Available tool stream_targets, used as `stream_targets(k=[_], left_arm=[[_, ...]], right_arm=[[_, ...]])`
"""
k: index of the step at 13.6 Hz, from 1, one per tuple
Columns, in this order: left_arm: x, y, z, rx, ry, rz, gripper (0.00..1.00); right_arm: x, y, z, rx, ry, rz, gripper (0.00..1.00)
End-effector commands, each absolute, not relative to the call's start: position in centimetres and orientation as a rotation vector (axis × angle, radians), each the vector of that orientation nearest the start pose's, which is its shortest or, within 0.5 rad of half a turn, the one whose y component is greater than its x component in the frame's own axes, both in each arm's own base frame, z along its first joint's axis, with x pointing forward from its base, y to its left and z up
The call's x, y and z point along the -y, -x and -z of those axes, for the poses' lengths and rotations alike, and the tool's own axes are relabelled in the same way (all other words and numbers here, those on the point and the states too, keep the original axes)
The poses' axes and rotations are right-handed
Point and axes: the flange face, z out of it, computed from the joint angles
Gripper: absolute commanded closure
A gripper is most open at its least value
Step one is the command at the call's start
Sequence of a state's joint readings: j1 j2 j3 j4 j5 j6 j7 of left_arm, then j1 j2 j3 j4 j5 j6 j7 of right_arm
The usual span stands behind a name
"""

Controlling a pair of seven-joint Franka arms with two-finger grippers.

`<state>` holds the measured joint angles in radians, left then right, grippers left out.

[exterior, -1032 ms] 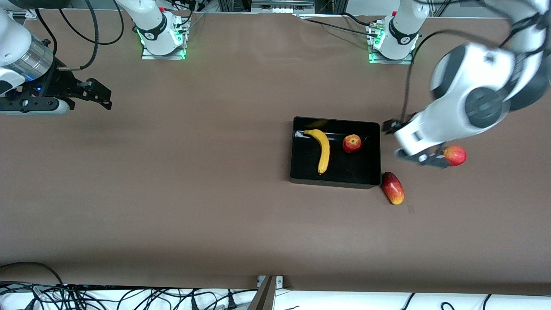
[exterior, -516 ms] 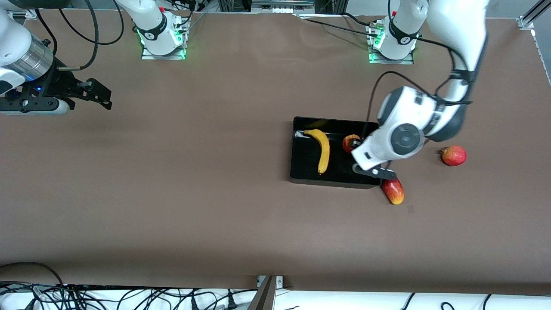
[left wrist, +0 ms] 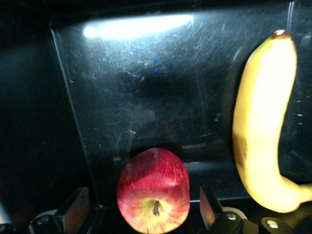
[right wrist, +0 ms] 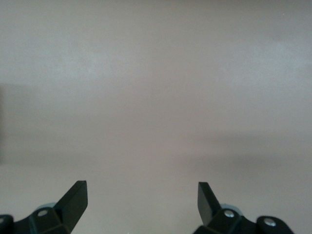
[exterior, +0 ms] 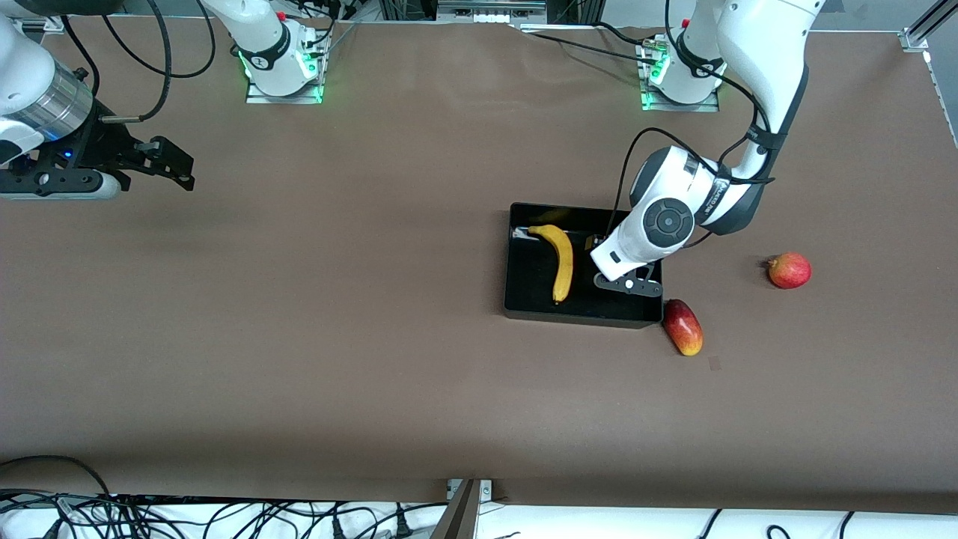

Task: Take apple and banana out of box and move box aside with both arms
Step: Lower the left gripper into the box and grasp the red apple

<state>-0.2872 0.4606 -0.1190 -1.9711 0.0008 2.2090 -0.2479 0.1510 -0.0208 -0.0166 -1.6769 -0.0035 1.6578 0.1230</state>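
A brown table (exterior: 337, 314) runs the width of the scene, with the two arm bases along one long edge and loose cables along the edge nearest the front camera. The left gripper (left wrist: 141, 214) hangs low inside the black box (exterior: 524, 299), at the end of the box that faces the left arm's end of the table, its fingers (left wrist: 207, 207) spread wide apart and closed on nothing. The apple (left wrist: 153, 190) sits between those two fingers on the box floor, stem dimple turned up toward the wrist camera, with a gap showing on each side of it; in the front view the wrist hides the apple altogether. Just beside the gripper, toward the right arm's end of the table, the banana (exterior: 561, 262) lies lengthwise on the box floor, its curved end pointing toward the arm bases. Outside the box, the oblong red-yellow mango (exterior: 682, 327) rests on the table beside the box corner nearest the front camera, below the gripper in the front view. A rounder pinkish-red fruit (exterior: 789, 270) lies well apart from the gripper, toward the left arm's end of the table. The right gripper (exterior: 179, 168) waits over bare table at the right arm's end, well apart from everything else, its fingers (right wrist: 73, 197) also spread open and holding nothing.
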Motion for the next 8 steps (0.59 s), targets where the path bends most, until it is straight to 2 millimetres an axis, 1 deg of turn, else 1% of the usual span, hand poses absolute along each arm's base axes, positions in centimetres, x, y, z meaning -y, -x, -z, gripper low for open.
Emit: stream_targets(k=[1,2,3,4,5,6,8], left_arm=[[22.59,-52.67,-21.02,-0.238,3.084,-0.306,0.00],[22.59,-52.35,-20.41,-0.241,3.091,-0.287,0.00],[22.52,-52.39,-20.27,-0.238,3.093,-0.285,0.01],[22.42,-52.37,-20.08,-0.234,3.091,-0.292,0.39],[22.34,-52.41,-20.11,-0.227,3.091,-0.297,0.64],[22.37,-52.48,-20.27,-0.227,3.091,-0.297,0.76],[22.34,-52.93,-21.01,-0.214,3.094,-0.309,0.80]], right_arm=[[-7.40,-55.03,-59.84,0.026,3.156,0.013,0.00],[-7.73,-54.97,-59.90,0.036,3.156,0.013,0.00],[-7.73,-54.93,-60.25,0.036,3.155,0.020,0.00],[-7.49,-55.02,-60.18,0.028,3.155,0.020,0.00],[-7.48,-55.00,-60.23,0.033,3.155,0.017,0.00],[-7.47,-54.99,-60.28,0.033,3.157,0.018,0.00],[-7.22,-54.92,-60.32,0.031,3.163,0.012,0.00]])
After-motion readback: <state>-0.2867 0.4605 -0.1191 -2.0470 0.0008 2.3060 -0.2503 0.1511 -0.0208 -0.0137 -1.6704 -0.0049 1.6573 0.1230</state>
